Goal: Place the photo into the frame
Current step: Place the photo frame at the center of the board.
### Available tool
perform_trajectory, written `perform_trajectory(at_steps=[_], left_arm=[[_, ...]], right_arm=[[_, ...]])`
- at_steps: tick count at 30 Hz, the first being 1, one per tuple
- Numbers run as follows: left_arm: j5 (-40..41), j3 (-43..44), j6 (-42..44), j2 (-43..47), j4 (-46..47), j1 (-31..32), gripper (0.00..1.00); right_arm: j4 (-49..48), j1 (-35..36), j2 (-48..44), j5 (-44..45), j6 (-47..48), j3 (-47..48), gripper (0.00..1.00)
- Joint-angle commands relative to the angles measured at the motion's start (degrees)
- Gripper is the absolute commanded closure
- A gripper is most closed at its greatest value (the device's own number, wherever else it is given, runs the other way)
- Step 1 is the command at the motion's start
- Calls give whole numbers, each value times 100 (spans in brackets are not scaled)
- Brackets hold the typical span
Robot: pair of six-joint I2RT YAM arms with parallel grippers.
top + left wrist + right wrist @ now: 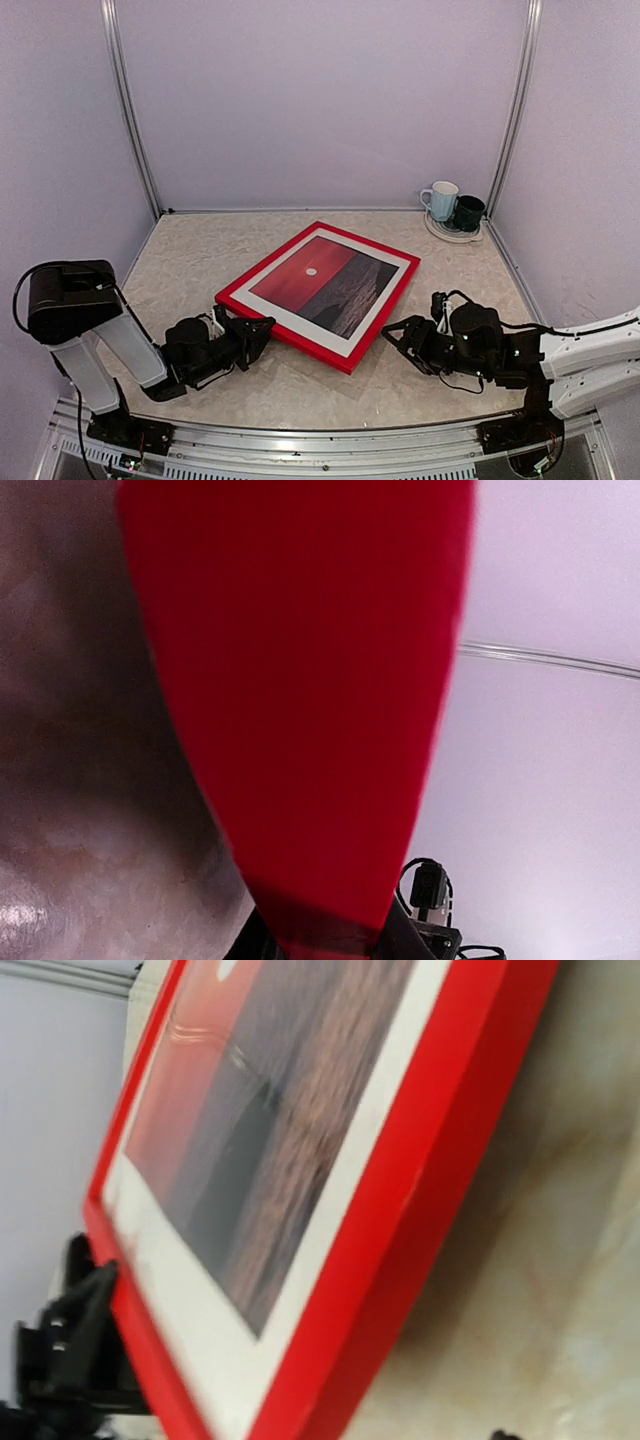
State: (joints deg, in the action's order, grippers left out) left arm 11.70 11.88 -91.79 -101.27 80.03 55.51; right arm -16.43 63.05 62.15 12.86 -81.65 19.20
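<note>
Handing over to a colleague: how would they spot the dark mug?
On the marbled table, go to the far right corner, beside the metal post. A pale round saucer there carries two mugs. The dark green mug is the right-hand one, beside the white mug.

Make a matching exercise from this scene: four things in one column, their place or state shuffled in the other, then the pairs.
Column one:
1. the photo
2. left tool
3. right tool
4. white mug

Column two:
A. open, just off the near corner of the frame
B. on the saucer, far right
C. inside the frame, picture side up
D. closed on the frame's left corner

Pairs: 1-C, 2-D, 3-A, 4-B.
</note>
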Motion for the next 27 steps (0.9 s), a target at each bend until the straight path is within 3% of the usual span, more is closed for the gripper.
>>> perform_trajectory(at_steps=[1, 6, 11, 16, 23, 27], left_arm=[[-475, 153, 647, 891, -1135, -131, 78], [-917, 585, 1179, 1825, -3064, -269, 78], [-1134, 952, 1589, 2588, -4609, -475, 78], [-1496, 975, 1714, 2965, -5143, -666, 78], [-2127, 910, 1738, 3220, -5401, -827, 78], [-2477, 895, 1819, 3308, -5612, -937, 78]], right_arm=[[1190, -414, -512, -51, 1442, 174, 27], [1582, -1575, -516, -989, 2916, 758, 23], [2080, -2644, 220, -1601, 4354, 1839, 17], [2543, -3474, 1792, -2216, 5553, 3213, 14], [2905, -4310, 3649, -3607, 6407, 5075, 10], [3076, -4591, 4451, -3747, 6829, 5752, 9]])
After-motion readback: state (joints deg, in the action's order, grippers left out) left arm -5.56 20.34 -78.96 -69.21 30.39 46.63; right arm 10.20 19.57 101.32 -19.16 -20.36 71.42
